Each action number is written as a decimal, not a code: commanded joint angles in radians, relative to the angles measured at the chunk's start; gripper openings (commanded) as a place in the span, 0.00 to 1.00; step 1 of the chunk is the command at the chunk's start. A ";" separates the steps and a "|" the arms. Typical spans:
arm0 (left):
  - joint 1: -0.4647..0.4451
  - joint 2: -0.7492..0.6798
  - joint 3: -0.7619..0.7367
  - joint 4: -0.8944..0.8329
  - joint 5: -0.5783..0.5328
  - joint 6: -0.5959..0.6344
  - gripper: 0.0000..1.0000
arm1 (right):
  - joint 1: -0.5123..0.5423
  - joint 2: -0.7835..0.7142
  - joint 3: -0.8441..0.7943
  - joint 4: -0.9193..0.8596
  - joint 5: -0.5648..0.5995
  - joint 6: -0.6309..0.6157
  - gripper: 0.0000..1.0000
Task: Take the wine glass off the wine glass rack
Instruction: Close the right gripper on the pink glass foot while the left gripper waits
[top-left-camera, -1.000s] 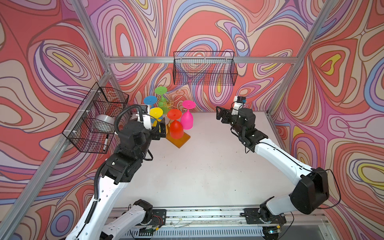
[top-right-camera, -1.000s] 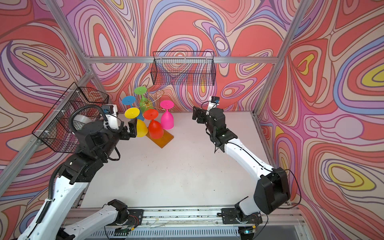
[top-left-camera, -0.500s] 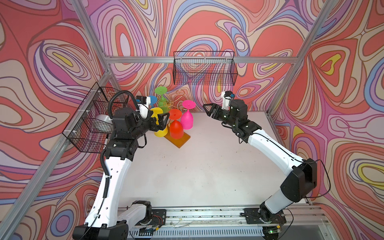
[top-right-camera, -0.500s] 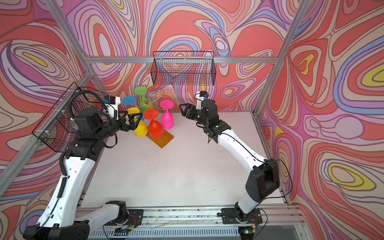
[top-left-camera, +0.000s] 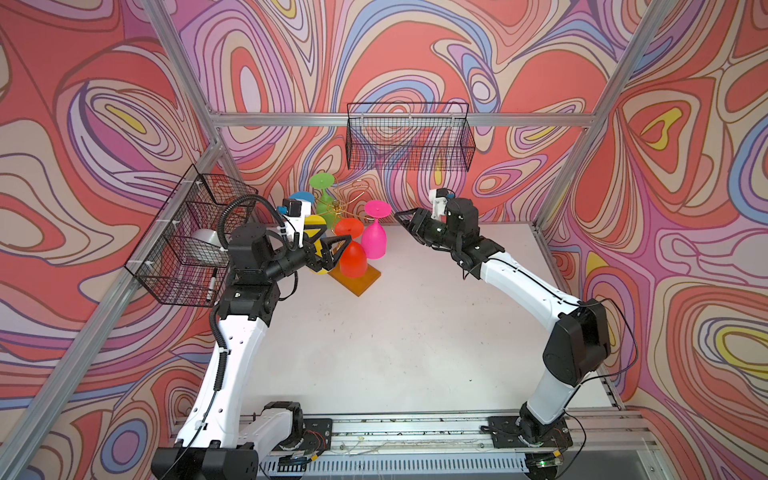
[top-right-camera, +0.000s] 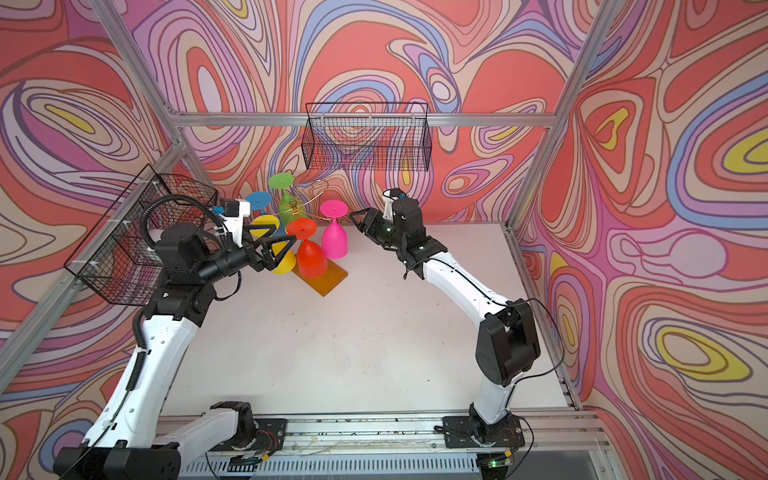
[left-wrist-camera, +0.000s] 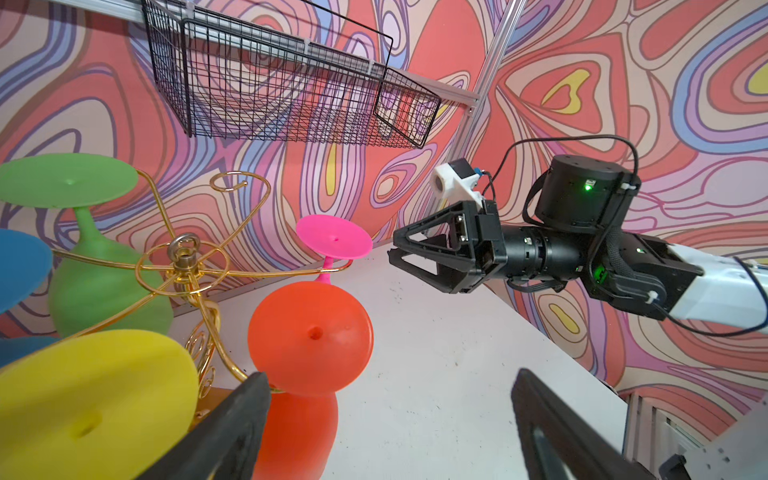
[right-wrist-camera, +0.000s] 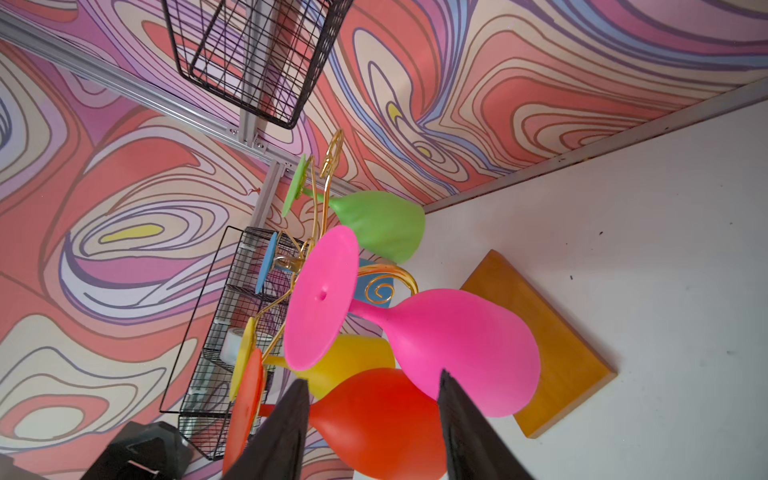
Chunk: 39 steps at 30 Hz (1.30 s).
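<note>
- Top views, both: found rack (top-left-camera: 360, 277) at table's (top-left-camera: 415, 332) far left corner, amber base flat, five glasses hung bowl-down on gold arms; none off yet.
- Against a second back: found left arm at about the same height and left gripper (top-left-camera: 343, 231) pushed further in, past yellow glass (left-wrist-camera: 91, 399), one tip now at red glass (top-left-camera: 352, 262).
- Found right arm swung in from further right, right gripper (top-left-camera: 397, 214) now just short of pink glass (top-left-camera: 374, 243), apart from its foot.
- Left wrist view: saw left fingers (left-wrist-camera: 232, 415) spread wide, nothing clamped between; red foot just beside one finger, contact not made out.
- Same view: saw right jaws part-way apart, narrower than left's, empty.
- Right wrist view: looked along dark fingertips (right-wrist-camera: 286, 428) at pink bowl and red bowl beyond; no grip on either.
- Judged both arms in approach, grasp not begun; took closing-in to mean a stem pinch near, at red or pink, which one not settled.
- Judged lift-off to need stem slid out along wire arm's open end, not pulled straight up; expected crowded bowls of red, pink and yellow to knock on any sideways drag.
</note>
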 joint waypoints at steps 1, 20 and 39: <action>0.018 -0.049 -0.043 0.095 0.054 -0.016 0.91 | 0.005 0.030 0.040 0.065 -0.033 0.081 0.51; 0.044 -0.094 -0.110 0.160 0.048 -0.028 0.90 | 0.007 0.142 0.091 0.205 -0.117 0.293 0.43; 0.044 -0.114 -0.117 0.145 0.046 -0.017 0.90 | 0.010 0.201 0.093 0.323 -0.042 0.473 0.24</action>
